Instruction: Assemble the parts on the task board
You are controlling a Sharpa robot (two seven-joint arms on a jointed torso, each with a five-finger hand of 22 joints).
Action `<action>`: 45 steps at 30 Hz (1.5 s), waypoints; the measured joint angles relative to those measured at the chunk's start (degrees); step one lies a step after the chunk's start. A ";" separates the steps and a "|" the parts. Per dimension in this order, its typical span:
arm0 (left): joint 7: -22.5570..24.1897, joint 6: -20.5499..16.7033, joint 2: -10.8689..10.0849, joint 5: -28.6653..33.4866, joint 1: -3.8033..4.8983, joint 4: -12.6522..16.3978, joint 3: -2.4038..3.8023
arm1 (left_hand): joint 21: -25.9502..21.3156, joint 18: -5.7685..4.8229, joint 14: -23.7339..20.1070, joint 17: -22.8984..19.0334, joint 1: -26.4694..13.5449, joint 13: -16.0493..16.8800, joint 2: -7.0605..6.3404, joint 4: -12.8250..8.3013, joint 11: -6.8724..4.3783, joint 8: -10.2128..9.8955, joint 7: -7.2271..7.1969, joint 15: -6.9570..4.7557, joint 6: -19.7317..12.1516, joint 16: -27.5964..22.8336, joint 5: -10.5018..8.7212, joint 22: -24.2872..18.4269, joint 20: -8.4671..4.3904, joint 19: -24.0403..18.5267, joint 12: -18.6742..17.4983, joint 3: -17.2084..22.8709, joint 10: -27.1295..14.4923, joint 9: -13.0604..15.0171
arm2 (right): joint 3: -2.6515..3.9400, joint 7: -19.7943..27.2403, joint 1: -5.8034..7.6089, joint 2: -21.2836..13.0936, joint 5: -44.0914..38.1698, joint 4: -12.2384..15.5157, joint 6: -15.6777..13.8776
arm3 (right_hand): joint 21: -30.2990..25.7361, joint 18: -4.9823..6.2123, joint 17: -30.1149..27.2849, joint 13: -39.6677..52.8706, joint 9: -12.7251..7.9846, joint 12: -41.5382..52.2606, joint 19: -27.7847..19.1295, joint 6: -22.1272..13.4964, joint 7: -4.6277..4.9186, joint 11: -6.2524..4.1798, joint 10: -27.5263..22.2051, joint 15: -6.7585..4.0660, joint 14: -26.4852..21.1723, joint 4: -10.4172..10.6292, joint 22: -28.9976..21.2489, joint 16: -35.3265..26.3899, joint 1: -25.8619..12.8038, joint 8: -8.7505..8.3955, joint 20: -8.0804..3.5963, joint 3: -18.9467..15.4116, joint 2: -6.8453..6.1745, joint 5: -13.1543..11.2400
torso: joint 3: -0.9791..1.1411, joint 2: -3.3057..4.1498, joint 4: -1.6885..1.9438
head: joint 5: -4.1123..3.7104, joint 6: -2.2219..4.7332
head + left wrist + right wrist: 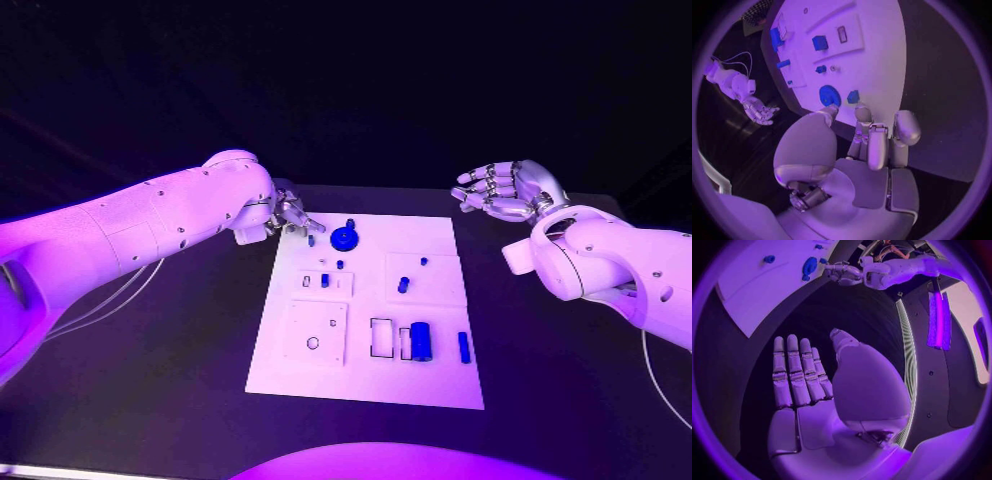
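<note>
white task board, blue parts, black table

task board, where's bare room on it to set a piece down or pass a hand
Free: the near strip of the task board, below the square plate and the tall blue block, and its far right corner. Crowded: the far left corner, where the left hand sits beside the blue disc. The right hand hangs off the board.

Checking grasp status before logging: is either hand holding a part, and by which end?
Right hand holds nothing, fingers apart. Left hand is at a small blue part by the board's far edge; whether it grips cannot be told.
</note>
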 measured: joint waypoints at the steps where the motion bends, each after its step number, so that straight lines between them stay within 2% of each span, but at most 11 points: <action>1: 0.01 0.06 0.01 0.02 -0.01 -0.02 -0.01 | 0.00 0.00 0.00 0.00 0.00 0.00 0.00 0.00 0.00 0.00 0.07 0.00 0.07 0.00 0.00 0.00 0.00 0.00 0.00 0.00 0.00 0.00 | 0.00 0.00 0.00 0.01 0.00 0.00 0.00 | 0.00 -0.01 0.00 0.00 0.00 0.00 0.00 0.00 0.00 0.00 0.00 0.00 0.00 0.00 0.00 0.00 0.00 0.00 0.00 0.00 0.00 0.00 | 0.01 -0.01 0.00 | 0.00 0.00; 8: 0.09 0.26 0.22 0.13 -0.12 -0.25 -0.14 | 0.00 0.00 0.00 0.00 0.42 -0.01 0.42 0.00 -0.21 0.24 -0.13 0.00 0.28 0.00 0.00 0.07 0.00 0.00 0.00 0.00 0.21 0.23 | 0.00 -0.01 0.00 0.09 0.01 -0.02 0.01 | 0.00 0.00 0.00 0.00 0.00 0.00 0.00 0.00 0.00 0.00 0.00 0.00 0.00 0.00 0.00 0.00 0.00 0.00 0.00 0.00 0.00 0.00 | 0.03 -0.01 -0.04 | 0.00 -0.08; 10: 0.09 0.29 0.27 0.16 -0.17 -0.32 -0.18 | 0.19 0.00 0.00 0.00 1.01 -0.01 1.01 0.00 -0.21 0.24 -0.13 0.00 0.28 0.00 0.00 0.10 0.00 0.00 0.00 0.00 0.21 0.36 | 0.00 -0.01 0.00 0.11 0.01 -0.02 0.01 | 0.00 0.00 0.00 0.00 0.00 0.00 0.00 0.00 0.00 0.00 0.00 0.00 0.00 0.00 0.00 0.00 0.00 0.00 0.00 0.00 0.00 0.00 | 0.05 -0.01 -0.04 | -0.03 -0.10; 20: 0.07 0.58 0.32 0.22 -0.25 -0.64 -0.28 | 0.23 0.00 0.00 0.00 2.71 0.13 2.34 -0.12 -0.61 1.34 -0.64 -0.42 0.79 0.19 0.00 0.27 -0.21 0.20 0.23 1.40 0.61 1.38 | 0.00 -0.03 0.00 0.12 0.02 -0.03 0.04 | 0.00 0.00 -0.15 -0.12 -0.05 0.00 0.00 0.00 0.00 0.00 0.00 0.00 0.00 0.00 -0.20 0.00 0.31 0.00 0.00 0.00 0.31 0.00 | 0.07 -0.04 -0.03 | -0.07 -0.19; 35: 0.07 1.13 0.53 0.34 -0.47 -0.87 -0.53 | 0.22 0.00 -0.21 0.00 3.28 0.21 2.22 -0.16 -0.61 1.60 -0.64 -0.62 0.79 0.22 0.00 0.42 -0.41 0.40 0.23 1.77 0.61 1.78 | 0.00 -0.03 0.00 0.08 0.03 0.02 0.04 | 0.00 0.00 -0.22 -0.18 -0.05 0.00 0.00 0.00 0.00 0.00 0.00 0.00 0.00 0.00 -0.29 0.00 0.30 0.00 0.00 0.00 0.31 0.00 | 0.07 -0.04 0.01 | -0.29 -0.36; 38: 0.08 1.14 0.53 0.39 -0.49 -0.91 -0.54 | 0.22 0.00 -0.19 0.00 3.90 0.39 2.15 -0.19 -0.92 1.81 -0.64 -0.64 0.79 0.22 0.00 0.57 -0.41 0.40 0.51 2.31 0.92 1.99 | 0.00 -0.03 0.00 0.08 0.03 0.02 0.04 | 0.00 0.00 -0.22 -0.18 -0.05 0.00 0.00 0.00 0.00 0.00 0.00 0.00 0.00 0.00 -0.29 0.00 0.30 0.00 0.00 0.00 0.30 0.00 | 0.07 -0.02 0.03 | -0.31 -0.37; 41: 0.13 1.10 0.53 0.48 -0.49 -0.93 -0.55 | 0.23 0.00 0.03 0.00 6.78 0.31 2.49 -0.23 -0.92 2.34 -0.86 -0.85 0.57 0.22 0.00 0.65 -0.61 0.60 0.51 4.84 0.92 2.78 | 0.00 -0.03 0.00 0.08 0.03 0.02 0.04 | 0.00 0.00 -0.22 -0.18 -0.05 0.00 0.01 0.00 0.00 0.00 0.00 0.00 0.00 0.00 -0.29 0.00 0.31 0.00 0.00 0.00 0.31 0.00 | 0.07 -0.01 0.03 | -0.31 -0.40; 45: 0.28 0.95 0.53 0.74 -0.49 -0.98 -0.55 | 0.22 0.00 0.00 0.00 9.67 -0.17 2.17 -0.32 -1.35 3.51 -1.26 -1.24 0.46 0.22 -0.01 0.68 -0.62 0.61 0.51 8.51 0.92 4.31 | 0.00 -0.01 0.00 0.10 0.04 -0.01 0.04 | 0.00 0.00 -0.26 -0.21 -0.05 0.00 0.00 0.00 0.00 0.00 0.00 0.00 0.00 0.00 -0.36 0.00 0.31 0.00 0.00 0.00 0.31 0.00 | 0.06 -0.01 0.04 | -0.32 -0.49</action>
